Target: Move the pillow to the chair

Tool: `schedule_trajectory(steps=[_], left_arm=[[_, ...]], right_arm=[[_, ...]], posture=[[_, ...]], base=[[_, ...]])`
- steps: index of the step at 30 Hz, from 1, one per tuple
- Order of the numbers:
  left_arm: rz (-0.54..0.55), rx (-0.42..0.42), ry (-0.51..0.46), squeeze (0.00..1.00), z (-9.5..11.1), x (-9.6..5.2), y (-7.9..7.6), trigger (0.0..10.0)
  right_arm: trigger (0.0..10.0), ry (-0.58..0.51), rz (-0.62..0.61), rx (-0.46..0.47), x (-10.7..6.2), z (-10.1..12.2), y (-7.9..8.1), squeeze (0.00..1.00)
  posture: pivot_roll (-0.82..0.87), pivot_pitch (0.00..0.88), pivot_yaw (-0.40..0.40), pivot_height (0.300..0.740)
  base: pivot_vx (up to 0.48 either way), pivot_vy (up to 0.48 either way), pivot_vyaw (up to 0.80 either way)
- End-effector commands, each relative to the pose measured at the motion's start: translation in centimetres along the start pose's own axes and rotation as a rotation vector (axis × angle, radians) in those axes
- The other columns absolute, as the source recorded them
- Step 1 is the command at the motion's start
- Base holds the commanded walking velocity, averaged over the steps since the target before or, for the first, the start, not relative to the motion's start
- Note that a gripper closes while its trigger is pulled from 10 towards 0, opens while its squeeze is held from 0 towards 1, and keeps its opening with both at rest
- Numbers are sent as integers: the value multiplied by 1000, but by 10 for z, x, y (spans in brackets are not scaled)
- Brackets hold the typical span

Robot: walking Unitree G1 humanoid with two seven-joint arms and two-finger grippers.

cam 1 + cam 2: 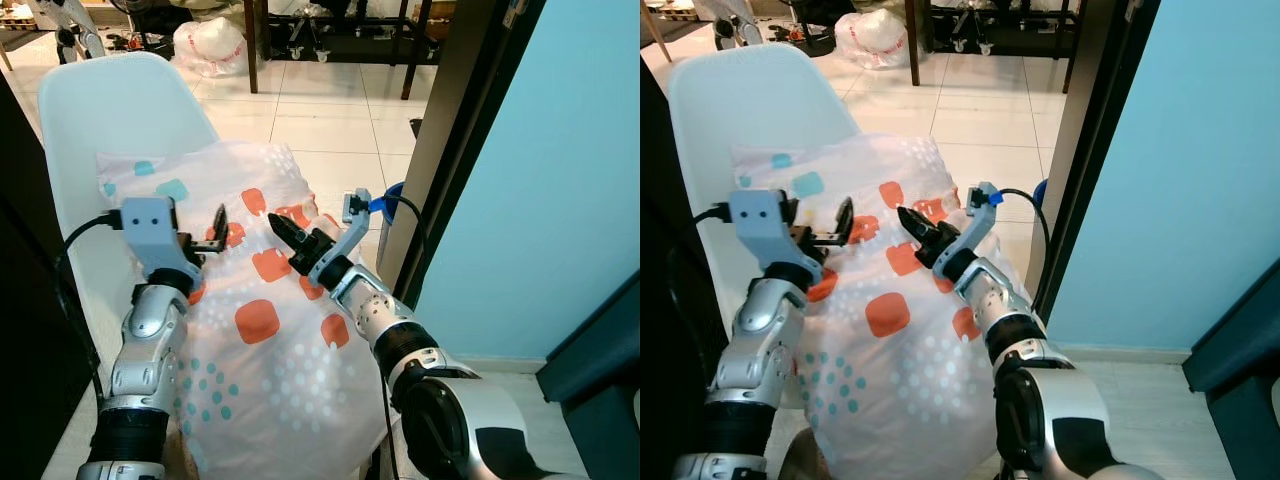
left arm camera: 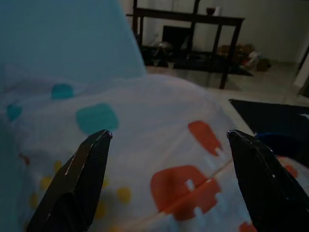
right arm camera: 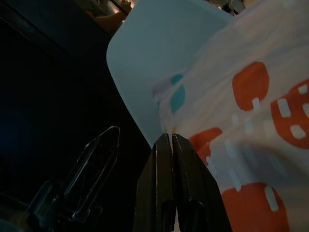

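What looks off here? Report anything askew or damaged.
Nothing looks damaged or spilled. The pillow lies on the white chair, leaning on its back, but its lower end hangs past the seat's front edge. The left tool is open, the right tool shut, both just above the pillow.

The pillow (image 1: 250,330) is white with orange squares, teal squares and small teal and yellow dots — the chair (image 1: 110,120) plain white, the wall (image 1: 560,160) light blue, the floor (image 1: 320,120) cream tile.
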State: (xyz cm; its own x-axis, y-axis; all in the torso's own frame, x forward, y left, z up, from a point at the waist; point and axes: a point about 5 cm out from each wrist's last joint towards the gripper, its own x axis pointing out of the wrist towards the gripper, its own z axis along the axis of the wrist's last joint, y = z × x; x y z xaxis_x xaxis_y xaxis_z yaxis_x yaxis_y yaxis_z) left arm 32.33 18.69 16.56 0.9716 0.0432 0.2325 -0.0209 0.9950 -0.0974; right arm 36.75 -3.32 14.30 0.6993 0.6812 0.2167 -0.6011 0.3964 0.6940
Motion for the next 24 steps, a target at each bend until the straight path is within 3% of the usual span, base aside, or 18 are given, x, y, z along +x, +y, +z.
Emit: schedule_trajectory(steps=[1,7,24], left_arm=[[24,-4,12,0,-5,-2,5,10000],[27,-22,66,0,-21,-8,2,10000],[20,-15,94,0,-29,-8,-2,10000]], right_arm=[[10000,14,2,-15,-3,-2,-2,0],[10000,22,-14,-17,-9,-4,-7,0],[10000,88,-42,-62,-15,-15,-12,0]], posture=[[-1,66,-45,530],[-7,67,-47,554],[-11,71,-46,615]], base=[[0,0,0],[0,0,0],[0,0,0]])
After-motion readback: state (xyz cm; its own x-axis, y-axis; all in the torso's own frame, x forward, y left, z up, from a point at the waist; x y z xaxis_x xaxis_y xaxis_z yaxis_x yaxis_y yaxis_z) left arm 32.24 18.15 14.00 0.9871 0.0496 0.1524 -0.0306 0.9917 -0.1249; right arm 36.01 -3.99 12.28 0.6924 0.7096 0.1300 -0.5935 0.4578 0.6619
